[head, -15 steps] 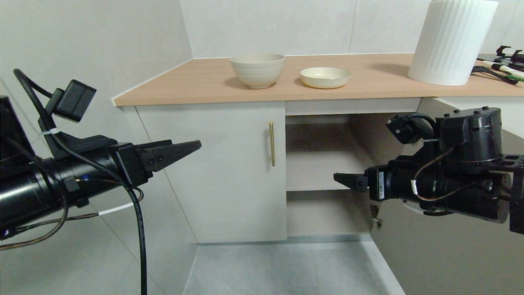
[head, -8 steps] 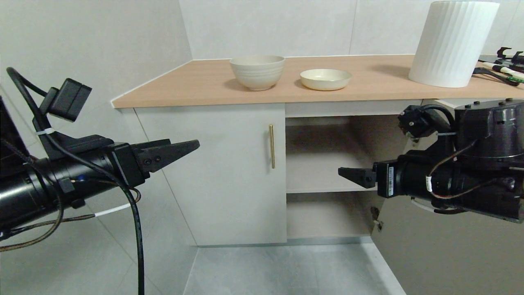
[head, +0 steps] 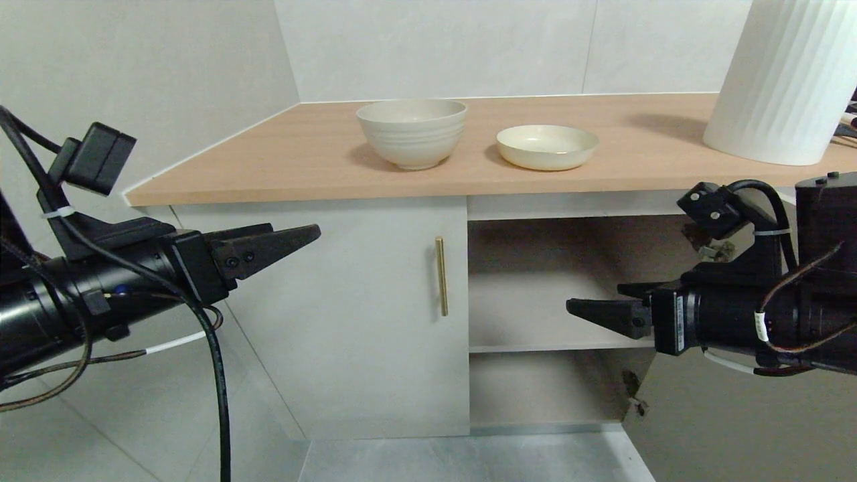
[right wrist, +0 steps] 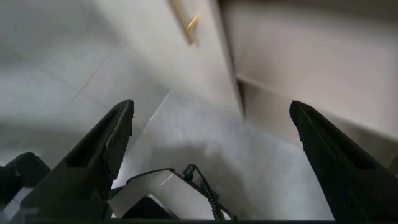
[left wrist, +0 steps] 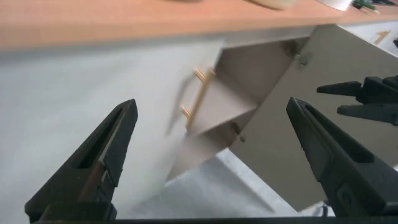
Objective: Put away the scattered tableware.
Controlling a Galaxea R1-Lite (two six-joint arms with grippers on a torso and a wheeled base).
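A deep cream bowl (head: 412,132) and a shallow cream plate (head: 547,146) stand side by side on the wooden countertop (head: 281,167). Both arms hang below counter height, in front of the cabinet. My left gripper (head: 309,235) (left wrist: 211,106) is open and holds nothing, out in front of the closed left door (head: 348,314). My right gripper (head: 573,308) (right wrist: 211,107) is open too, level with the open right compartment (head: 535,268). In the left wrist view that right gripper (left wrist: 342,93) appears farther off.
A brass handle (head: 440,276) runs down the closed door. The right door (head: 730,415) is swung open, showing a shelf (head: 529,347) with bare space above and below. A tall white ribbed container (head: 790,80) stands at the counter's right end. Grey tiled floor (head: 469,458) lies below.
The whole head picture has shifted and grown, so the camera has moved nearer the counter. The right gripper has drawn back slightly to the right. The left gripper keeps its pose.
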